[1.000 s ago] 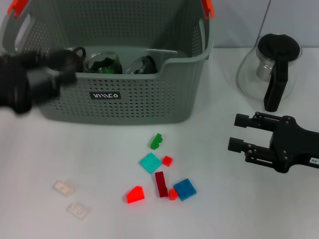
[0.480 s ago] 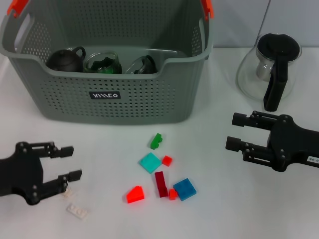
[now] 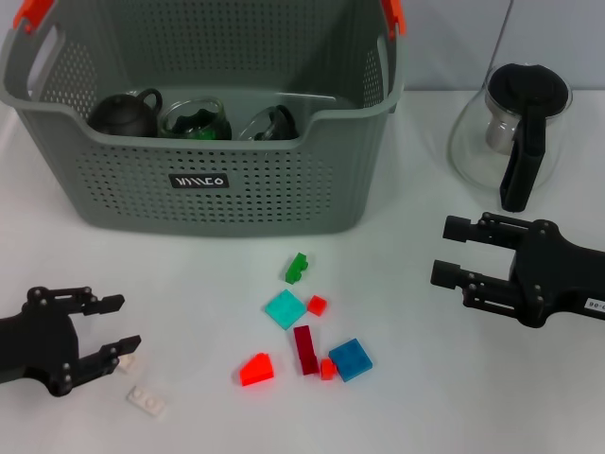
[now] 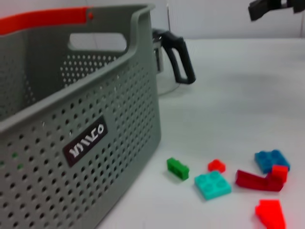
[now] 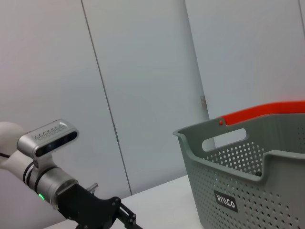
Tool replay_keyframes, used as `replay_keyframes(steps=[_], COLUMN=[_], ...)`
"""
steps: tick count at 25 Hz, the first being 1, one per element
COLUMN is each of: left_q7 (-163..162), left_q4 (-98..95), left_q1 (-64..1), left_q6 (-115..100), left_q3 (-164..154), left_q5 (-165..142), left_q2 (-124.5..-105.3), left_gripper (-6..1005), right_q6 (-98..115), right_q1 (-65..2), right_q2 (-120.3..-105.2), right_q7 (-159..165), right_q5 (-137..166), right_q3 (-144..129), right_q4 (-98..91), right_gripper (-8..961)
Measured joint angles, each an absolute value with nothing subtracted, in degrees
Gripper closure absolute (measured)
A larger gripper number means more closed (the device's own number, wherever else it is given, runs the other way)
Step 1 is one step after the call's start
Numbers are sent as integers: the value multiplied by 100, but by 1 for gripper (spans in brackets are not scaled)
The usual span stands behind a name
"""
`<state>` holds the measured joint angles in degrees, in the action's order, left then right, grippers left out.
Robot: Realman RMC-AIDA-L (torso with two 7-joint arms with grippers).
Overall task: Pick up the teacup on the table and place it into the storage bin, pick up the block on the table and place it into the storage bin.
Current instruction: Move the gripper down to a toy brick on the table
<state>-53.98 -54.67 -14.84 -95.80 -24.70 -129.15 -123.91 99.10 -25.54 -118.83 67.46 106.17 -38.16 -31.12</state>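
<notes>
Blocks are what remains, judging by the head view: a dark teacup [image 3: 123, 113] already sits inside the storage bin [image 3: 227, 194] beside two glass vessels, while the left end effector [image 3: 112, 328] hangs low over the surface [image 3: 425, 397] with its fingers apart, almost on a pale clear block [image 3: 126, 364], a second clear block [image 3: 147, 401] just beyond. A good grasp probably means settling the fingers squarely astride that flat piece before closing, since it is thin and could skid. The right end effector [image 3: 452, 252] hovers open near a glass kettle [image 3: 512, 132], well apart from the coloured blocks [image 3: 307, 331]. From the left wrist view, the bin's label [image 4: 87, 142] and the coloured pieces show, but neither clear block nor that arm's own fingers. From the right wrist view, the bin's rim and the far left arm [image 5: 52, 183] show; the bin's contents stay hidden.
</notes>
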Motion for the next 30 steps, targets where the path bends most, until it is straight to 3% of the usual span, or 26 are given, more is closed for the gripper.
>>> replay_keyframes(steps=[30], left_q7=[-4646], left_q4=[-4716], left_q1=[-1224], left_q6=[-8646], left_q3=[-2276], left_q5=[-12929], left_q2=[-12445], left_gripper=[512], right_q6=[9893], right_q1=[-2577], right_q2=[-11873], right_q7=[6745], right_q5=[10617], right_q3=[-3859], right_q4=[-3112], right_gripper=[280])
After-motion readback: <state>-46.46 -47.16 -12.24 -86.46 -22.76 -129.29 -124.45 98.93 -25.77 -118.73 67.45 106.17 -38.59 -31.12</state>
